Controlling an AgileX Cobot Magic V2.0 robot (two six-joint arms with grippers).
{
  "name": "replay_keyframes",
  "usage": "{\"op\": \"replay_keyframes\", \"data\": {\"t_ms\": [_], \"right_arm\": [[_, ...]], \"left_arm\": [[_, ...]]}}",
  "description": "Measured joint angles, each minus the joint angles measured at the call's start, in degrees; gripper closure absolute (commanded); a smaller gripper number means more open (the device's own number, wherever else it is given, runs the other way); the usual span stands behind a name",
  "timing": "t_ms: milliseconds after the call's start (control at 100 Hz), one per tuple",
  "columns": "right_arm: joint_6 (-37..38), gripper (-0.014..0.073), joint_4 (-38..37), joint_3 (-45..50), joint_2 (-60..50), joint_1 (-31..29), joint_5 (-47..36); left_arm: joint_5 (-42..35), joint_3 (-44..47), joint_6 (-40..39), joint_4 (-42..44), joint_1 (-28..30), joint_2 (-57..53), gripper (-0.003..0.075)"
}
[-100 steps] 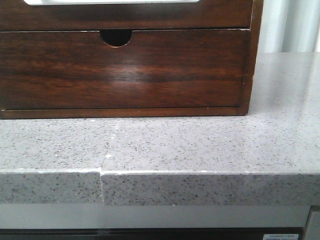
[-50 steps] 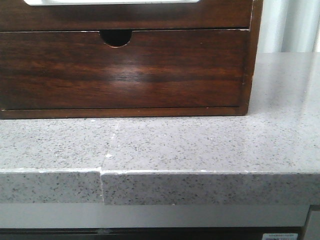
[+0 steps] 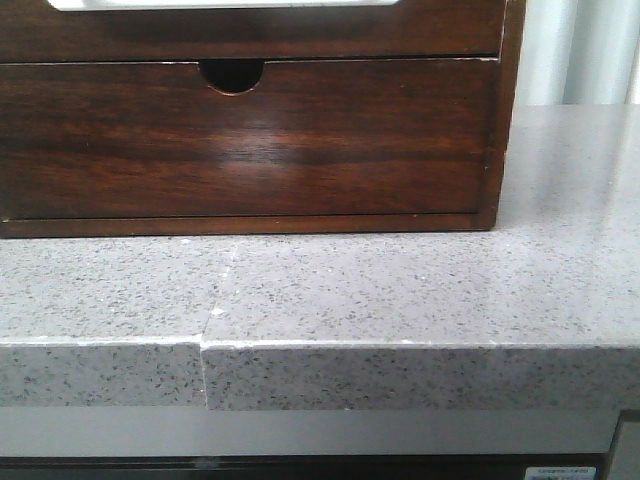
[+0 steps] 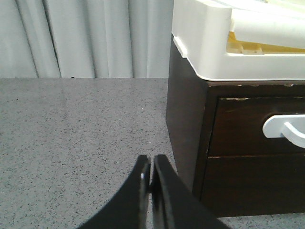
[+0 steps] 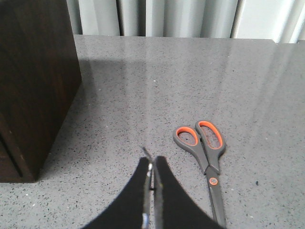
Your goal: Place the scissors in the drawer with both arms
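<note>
Clearly, nothing had been picked up yet. The scissors (image 5: 204, 157) lay flat on the grey speckled surface (image 5: 143, 86), with their orange-lined handle loops pointing away from the right gripper (image 5: 151, 167) and their blades pointing back toward it. They sat just beside that gripper, off to one side, and well apart from the dark wooden box (image 5: 33, 81).

The right gripper's fingers (image 5: 164, 191) were pressed together and held nothing. The left gripper (image 4: 151, 167) had its fingers (image 4: 138, 191) pressed together too, and it hung near the corner of the box. The drawer (image 4: 257, 126) with the wide white cutout was shut, above the lower drawer (image 3: 250, 140) with the small round notch. A white tray (image 4: 209, 43) sat on top of the box.

The job looked like it was at the very start. To do this step well, the left arm would likely need to hook the cutout and pull the drawer straight out. The right arm would need to spread its fingers, move over the thin neck of the scissors, and pinch there so they did not tip.
</note>
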Motion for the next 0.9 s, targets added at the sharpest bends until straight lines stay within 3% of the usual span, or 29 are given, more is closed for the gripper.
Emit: {"op": "replay_keyframes", "data": {"t_ms": [200,290,360,440,480,550,900], "right_arm": [[0.00,0.0662,0.00,0.00,0.09,0.00,0.00],[0.00,0.0583,0.00,0.00,0.09,0.00,0.00],[0.00,0.0425,-0.05,0.00,0.09,0.00,0.00],[0.00,0.0214,-0.58,0.00,0.09,0.00,0.20],[0.00,0.0149,-1.00,0.00,0.09,0.00,0.20],[0.00,0.0073,-1.27,0.00,0.09,0.00,0.20],[0.00,0.0060,-1.59,0.00,0.09,0.00,0.24]], "left_arm": [[0.23,0.00,0.00,0.00,0.00,0.00,0.0740],[0.23,-0.12,-0.16,0.14,0.14,0.00,0.0706],[0.23,-0.12,-1.07,0.27,0.68,0.00,0.0578],[0.23,-0.12,-2.08,0.92,2.02,0.00,0.0351],[0.23,-0.12,-2.37,1.21,2.72,0.00,0.0254],[0.23,-0.12,-2.46,1.35,3.69,0.00,0.0160],[0.07,-0.12,-2.84,-4.78,4.25,0.00,0.0201]]}}
